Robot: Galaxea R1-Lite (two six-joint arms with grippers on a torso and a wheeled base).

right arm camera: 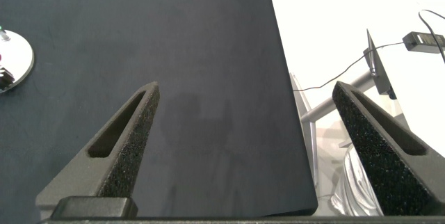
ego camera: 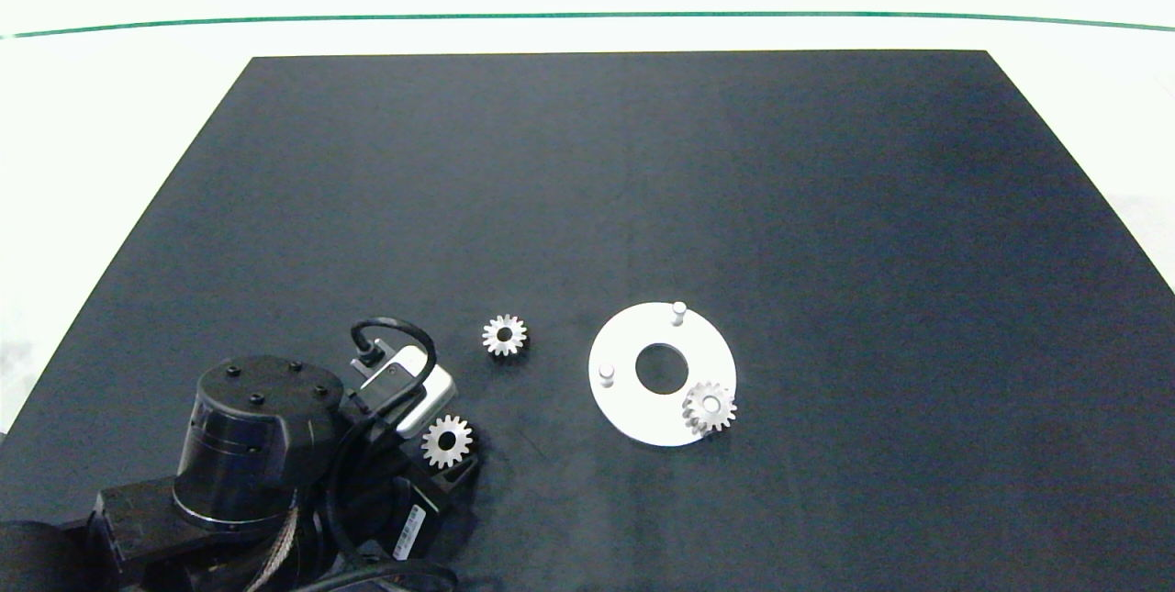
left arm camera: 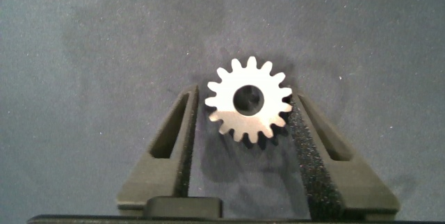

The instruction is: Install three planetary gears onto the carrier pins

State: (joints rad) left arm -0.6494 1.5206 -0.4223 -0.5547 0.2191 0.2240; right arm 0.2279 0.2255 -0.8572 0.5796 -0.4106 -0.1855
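Observation:
My left gripper [left arm camera: 243,99] is shut on one silvery planetary gear [left arm camera: 247,106], its foam pads against the teeth on both sides; the gear's shadow falls on the mat below it. From above, this gear [ego camera: 447,441] sits at the tip of the left arm, front left. A second gear [ego camera: 504,335] lies flat on the mat just beyond it. The white carrier disc [ego camera: 633,408] holds a third gear [ego camera: 709,406] on its front-right pin. Two carrier pins [ego camera: 678,309] [ego camera: 606,374] stand bare. My right gripper [right arm camera: 243,95] hangs open over the mat's edge, holding nothing.
A black mat [ego camera: 643,188] covers the white table. The left arm's body and cable [ego camera: 257,445] fill the front-left corner. The right wrist view shows the mat's edge [right arm camera: 285,92], a sliver of the disc [right arm camera: 14,60], and a stand with cables [right arm camera: 375,64] on the floor.

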